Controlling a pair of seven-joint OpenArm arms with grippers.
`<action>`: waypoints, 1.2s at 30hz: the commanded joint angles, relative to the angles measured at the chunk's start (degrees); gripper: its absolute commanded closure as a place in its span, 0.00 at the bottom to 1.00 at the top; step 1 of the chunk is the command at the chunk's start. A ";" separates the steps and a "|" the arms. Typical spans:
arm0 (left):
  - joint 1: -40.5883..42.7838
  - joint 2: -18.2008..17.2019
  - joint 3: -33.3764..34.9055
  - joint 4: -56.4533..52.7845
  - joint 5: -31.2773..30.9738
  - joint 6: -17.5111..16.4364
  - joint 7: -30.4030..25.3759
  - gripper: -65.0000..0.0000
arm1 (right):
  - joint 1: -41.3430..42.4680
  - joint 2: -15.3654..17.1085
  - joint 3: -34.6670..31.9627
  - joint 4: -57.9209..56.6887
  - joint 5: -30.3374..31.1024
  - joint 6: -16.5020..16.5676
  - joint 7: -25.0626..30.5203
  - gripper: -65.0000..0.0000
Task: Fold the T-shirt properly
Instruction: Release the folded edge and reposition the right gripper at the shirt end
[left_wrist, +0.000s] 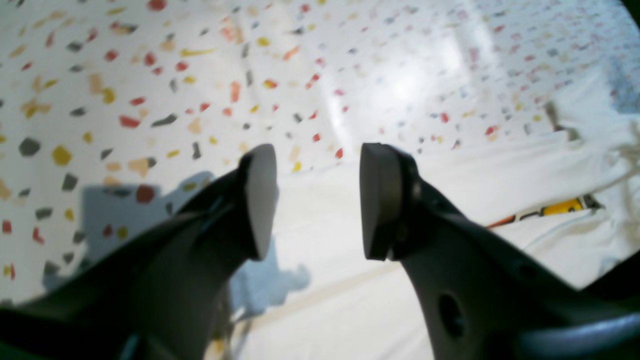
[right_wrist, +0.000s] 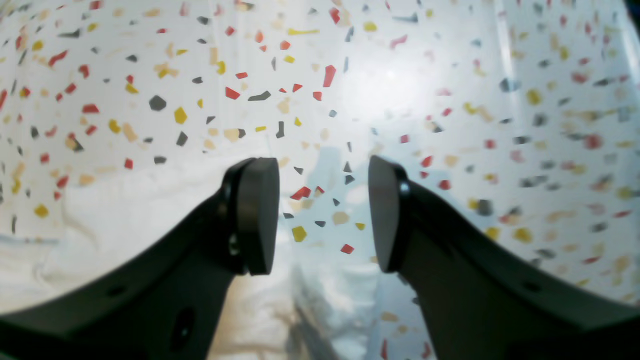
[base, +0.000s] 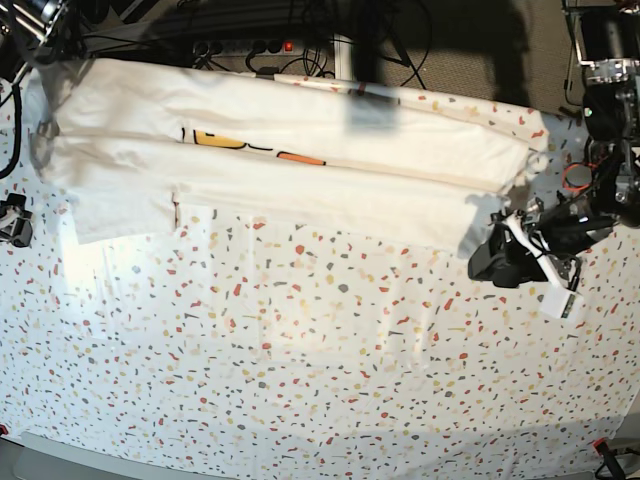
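1 white T-shirt (base: 300, 160) lies across the far part of 1 bench (base: 300, 380), which carries 1 white covering speckled in red, yellow and grey. 2 grippers show: the left gripper (left_wrist: 318, 200) and the right gripper (right_wrist: 324, 215), each with 2 dark fingers. In the base view, only 1 arm is plainly visible, at the right edge near the shirt's end. 1 strip of yellow and orange print (base: 250, 145) peeks from between the shirt's folds.
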 joint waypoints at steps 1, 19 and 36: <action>-0.98 0.22 -0.31 1.36 -1.14 -0.31 -1.36 0.59 | 2.43 1.84 -0.09 -1.57 0.42 0.04 1.62 0.55; -0.94 3.17 -0.31 1.33 -1.14 -0.31 0.44 0.59 | 21.27 2.80 -24.02 -32.00 -6.54 -1.01 3.06 0.55; -0.96 3.15 -0.31 1.33 -1.14 -0.31 0.42 0.59 | 21.24 3.32 -24.02 -35.47 -2.58 0.38 -7.26 1.00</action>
